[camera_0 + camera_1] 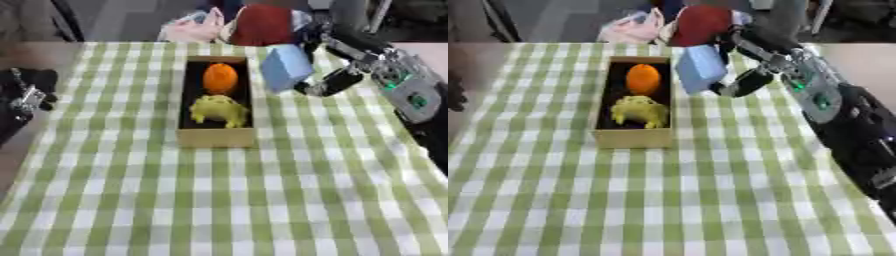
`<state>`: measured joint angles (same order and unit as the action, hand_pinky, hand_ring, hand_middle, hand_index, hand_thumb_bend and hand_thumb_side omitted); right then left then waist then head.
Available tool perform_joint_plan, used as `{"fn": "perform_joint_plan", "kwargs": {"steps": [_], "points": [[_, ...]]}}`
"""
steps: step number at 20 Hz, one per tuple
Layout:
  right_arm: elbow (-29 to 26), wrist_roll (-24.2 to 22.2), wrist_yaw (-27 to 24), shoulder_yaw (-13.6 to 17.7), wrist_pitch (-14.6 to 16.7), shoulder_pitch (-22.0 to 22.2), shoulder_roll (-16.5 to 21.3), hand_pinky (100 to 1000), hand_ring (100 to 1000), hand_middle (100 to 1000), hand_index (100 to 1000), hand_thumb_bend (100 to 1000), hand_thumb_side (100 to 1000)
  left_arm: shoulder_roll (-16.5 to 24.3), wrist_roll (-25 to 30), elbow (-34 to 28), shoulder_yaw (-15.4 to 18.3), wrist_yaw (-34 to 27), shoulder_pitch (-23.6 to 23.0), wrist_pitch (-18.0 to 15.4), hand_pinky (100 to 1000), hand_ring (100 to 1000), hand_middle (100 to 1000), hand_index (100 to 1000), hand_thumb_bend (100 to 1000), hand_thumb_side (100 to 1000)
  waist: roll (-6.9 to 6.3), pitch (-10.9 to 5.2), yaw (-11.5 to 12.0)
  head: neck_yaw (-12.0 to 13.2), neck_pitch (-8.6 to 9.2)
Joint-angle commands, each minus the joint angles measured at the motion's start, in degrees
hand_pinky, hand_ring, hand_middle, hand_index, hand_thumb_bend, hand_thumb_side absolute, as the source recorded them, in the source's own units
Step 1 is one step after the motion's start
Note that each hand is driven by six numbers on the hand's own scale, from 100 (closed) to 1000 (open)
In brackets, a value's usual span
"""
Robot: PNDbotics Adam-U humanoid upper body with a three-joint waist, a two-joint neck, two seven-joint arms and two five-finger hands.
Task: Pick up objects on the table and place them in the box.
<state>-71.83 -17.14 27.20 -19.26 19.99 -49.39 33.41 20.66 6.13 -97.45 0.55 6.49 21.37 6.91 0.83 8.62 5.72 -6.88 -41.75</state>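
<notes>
A tan cardboard box [216,136] stands on the green checked cloth at the upper middle. Inside lie an orange ball [220,78] at the far end and a yellow lumpy toy [219,111] at the near end. My right hand [322,75] reaches in from the upper right and is shut on a light blue block [285,67], held tilted in the air just right of the box's far end. My left hand [24,92] hovers at the left edge, off the cloth; its fingers are too dim to read.
Beyond the table's far edge lie a dark red rounded thing [261,25] and a pinkish bag [188,29]. The checked cloth [219,200] spreads wide toward the near side.
</notes>
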Motion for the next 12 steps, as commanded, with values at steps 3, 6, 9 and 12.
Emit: {"fn": "perform_joint_plan", "kwargs": {"steps": [3,6,9,12], "points": [[0.9,-3.3,0.5,-1.3,0.3,-3.9,-3.0,692,655,401,570,320,104,0.9,0.5,-0.8,-0.2,-0.2,0.7,-0.1,542,548,508,647,554,702,0.08,-1.33,0.5,-0.6,0.17],[3.5,-4.0,2.1,-1.9,1.2,-5.1,-5.6,694,658,406,576,329,125,0.7,0.6,-0.9,-0.3,-0.3,1.0,-0.1,542,548,508,647,552,701,0.12,-1.46,0.9,-0.9,0.35],[6.1,-4.3,4.0,-2.2,2.2,-5.9,-8.0,697,662,415,585,339,141,0.6,0.6,-1.0,-0.5,-0.4,1.3,-0.1,541,549,509,646,552,700,0.09,-1.52,1.3,-1.3,0.46],[8.8,-4.4,6.5,-2.3,3.2,-6.5,-10.2,702,668,429,599,357,164,0.5,0.6,-1.0,-0.6,-0.5,1.4,-0.1,541,549,508,646,551,699,0.10,-1.53,1.5,-1.6,0.57]]}}
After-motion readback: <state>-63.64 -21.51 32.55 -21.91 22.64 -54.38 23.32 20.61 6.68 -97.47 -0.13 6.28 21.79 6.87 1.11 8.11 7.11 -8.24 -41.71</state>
